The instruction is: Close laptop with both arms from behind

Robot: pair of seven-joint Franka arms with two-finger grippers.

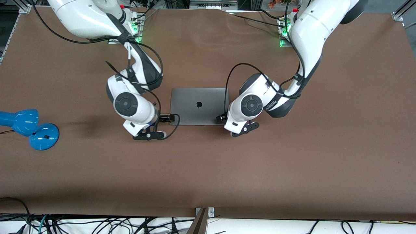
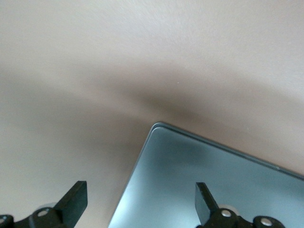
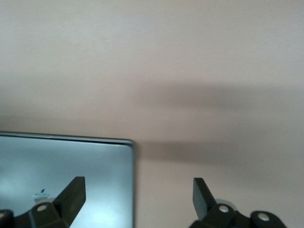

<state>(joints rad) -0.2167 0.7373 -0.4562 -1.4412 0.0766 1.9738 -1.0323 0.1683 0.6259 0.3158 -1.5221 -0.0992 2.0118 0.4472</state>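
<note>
Left gripper [image 2: 140, 202] and right gripper [image 3: 137, 199] hang spread, each straddling a front corner of the laptop [image 1: 199, 105]; you see its lid flat, closing apparently done.

Brown table [image 1: 208, 175] fills frame; blue desk lamp [image 1: 29, 128] at left edge; tangled black cables [image 1: 97, 224] along bottom; aluminium frame rails [image 1: 401, 11] in upper corners.

You get even, bright overhead light in the front view, sharp all over; soft shadows lie on the desk [image 1: 208, 169] under both arms. Both wrist views look washed out and soft. There the laptop [image 3: 66, 171] lid shows pale glare, with broad blurry shadows beside it. Fingers [image 2: 76, 199] blur slightly.
</note>
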